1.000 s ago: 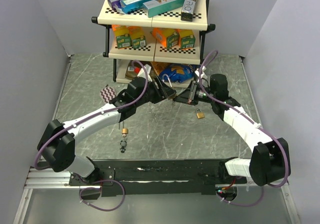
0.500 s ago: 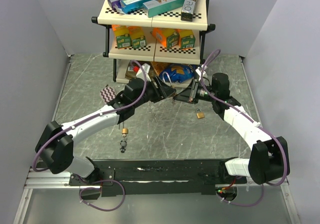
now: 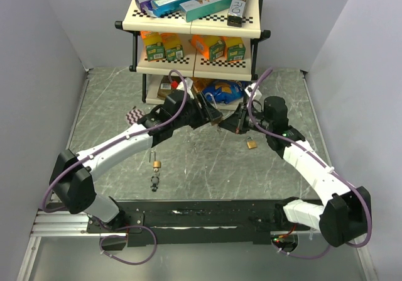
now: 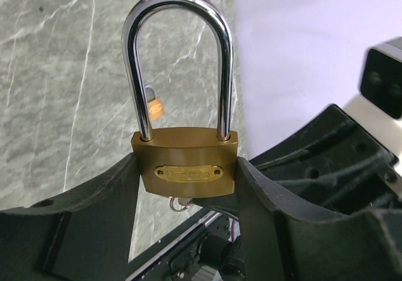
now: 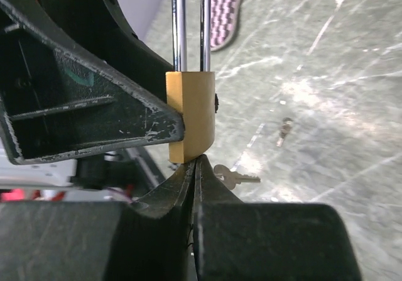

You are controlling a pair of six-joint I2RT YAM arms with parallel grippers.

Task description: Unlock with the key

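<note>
A brass padlock (image 4: 185, 168) with a long steel shackle is held upright above the table, shackle closed. My left gripper (image 4: 186, 175) is shut on its body from both sides. It also shows in the top view (image 3: 215, 115) between the two grippers, in front of the shelf. My right gripper (image 5: 195, 166) is shut directly beneath the padlock (image 5: 191, 117), its tips against the bottom face. The key it pinches is hidden between the fingers. A spare key (image 5: 240, 178) on a ring hangs beside them, and the ring (image 4: 179, 203) shows under the padlock.
A three-tier shelf (image 3: 195, 23) with boxes stands at the back. A small padlock (image 3: 251, 143) lies on the table under the right arm. Another small padlock (image 3: 157, 164) and keys (image 3: 154, 182) lie front left. A purple striped item (image 3: 134, 115) lies beside the left arm.
Both grippers stay joined at the padlock and have barely moved. The right arm's elbow has swung outward to the right.
</note>
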